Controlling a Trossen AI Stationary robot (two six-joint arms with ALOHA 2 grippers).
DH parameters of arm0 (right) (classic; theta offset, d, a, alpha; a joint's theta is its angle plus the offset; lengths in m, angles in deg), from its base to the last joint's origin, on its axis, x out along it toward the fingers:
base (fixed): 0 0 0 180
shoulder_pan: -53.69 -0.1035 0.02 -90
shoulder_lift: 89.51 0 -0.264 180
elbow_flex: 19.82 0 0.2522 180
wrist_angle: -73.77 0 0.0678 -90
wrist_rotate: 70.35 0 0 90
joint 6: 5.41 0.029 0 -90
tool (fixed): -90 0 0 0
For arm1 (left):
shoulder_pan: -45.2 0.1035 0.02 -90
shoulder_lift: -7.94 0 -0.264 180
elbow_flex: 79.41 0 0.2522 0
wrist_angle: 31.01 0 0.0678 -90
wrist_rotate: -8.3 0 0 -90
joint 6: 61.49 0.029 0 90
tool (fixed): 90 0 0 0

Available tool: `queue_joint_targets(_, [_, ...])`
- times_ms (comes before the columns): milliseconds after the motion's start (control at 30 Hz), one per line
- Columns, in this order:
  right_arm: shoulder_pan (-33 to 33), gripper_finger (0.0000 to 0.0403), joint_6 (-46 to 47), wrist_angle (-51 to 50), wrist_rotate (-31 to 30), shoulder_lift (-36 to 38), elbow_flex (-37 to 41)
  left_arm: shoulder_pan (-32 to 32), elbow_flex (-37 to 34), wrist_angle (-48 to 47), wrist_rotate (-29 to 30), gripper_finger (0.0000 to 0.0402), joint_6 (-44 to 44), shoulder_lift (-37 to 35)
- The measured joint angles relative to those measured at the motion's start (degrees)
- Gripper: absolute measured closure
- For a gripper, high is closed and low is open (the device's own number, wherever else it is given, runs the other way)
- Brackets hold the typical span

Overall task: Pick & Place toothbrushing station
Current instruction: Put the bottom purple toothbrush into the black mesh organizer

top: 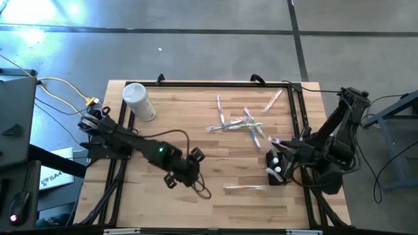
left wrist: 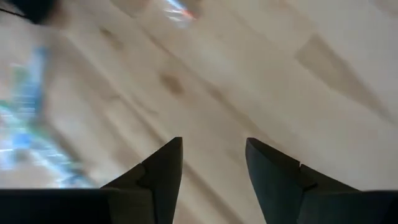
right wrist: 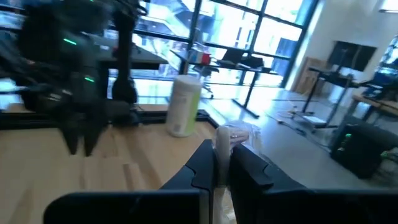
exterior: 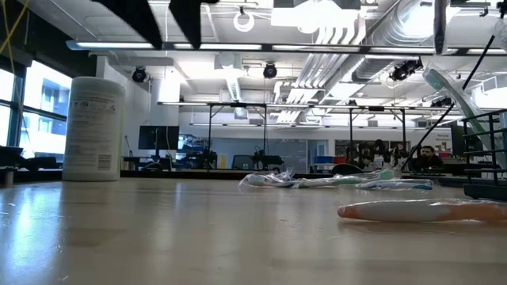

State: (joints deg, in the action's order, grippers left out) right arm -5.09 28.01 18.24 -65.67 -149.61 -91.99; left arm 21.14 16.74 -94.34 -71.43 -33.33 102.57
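Note:
Several thin toothbrushes in clear wrappers [top: 241, 124] lie scattered on the wooden table toward its far right. One more toothbrush [top: 245, 188] lies nearer the front and shows in the low view [exterior: 420, 210]. The black mesh holder [top: 277, 167] stands at the right edge with white things in it. Just beside the holder, my right gripper [right wrist: 222, 152] is shut on a wrapped toothbrush [right wrist: 235, 134], above the table. Near the table's middle front, my left gripper [left wrist: 213, 163] hangs open over bare wood with nothing between its fingers. My right gripper pinches a toothbrush in a clear wrapper between its two fingers. The wrapper's end [right wrist: 236, 132] sticks out past the fingertips. The fingers lie about level and point toward the table's left side. The toothbrush is lifted clear of the table.
A white cylindrical canister [top: 138, 101] stands at the far left of the table and shows in the low view [exterior: 93, 128]. Black rails [top: 297, 111] run along the table's edges. Bare wood lies between the two arms.

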Motion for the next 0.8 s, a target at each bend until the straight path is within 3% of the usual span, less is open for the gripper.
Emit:
queue_joint_targets(167, [-5.8, 0.0386, -6.2, 3.8, -4.1, 1.3, -0.2, 4.5, -1.6, -0.2, -10.7, 0.0229, -0.1, 0.0])
queue_joint_targets(400, [-13.3, 0.0385, -18.4, 15.0, -4.8, 6.9, -0.3, 6.9, -3.3, 0.4, -16.5, 0.0229, 0.0, 0.0])
queue_joint_targets(633, [-20.2, 0.0386, -15.6, 11.6, -4.8, 13.6, -0.1, 6.8, -3.4, 0.6, -20.2, 0.0229, 0.0, 0.0])
queue_joint_targets(800, [-19.8, 0.0386, -9.1, 5.4, -4.5, 15.3, 3.7, 6.8, -3.4, 0.6, -23.0, 0.0229, 0.0, 0.0])
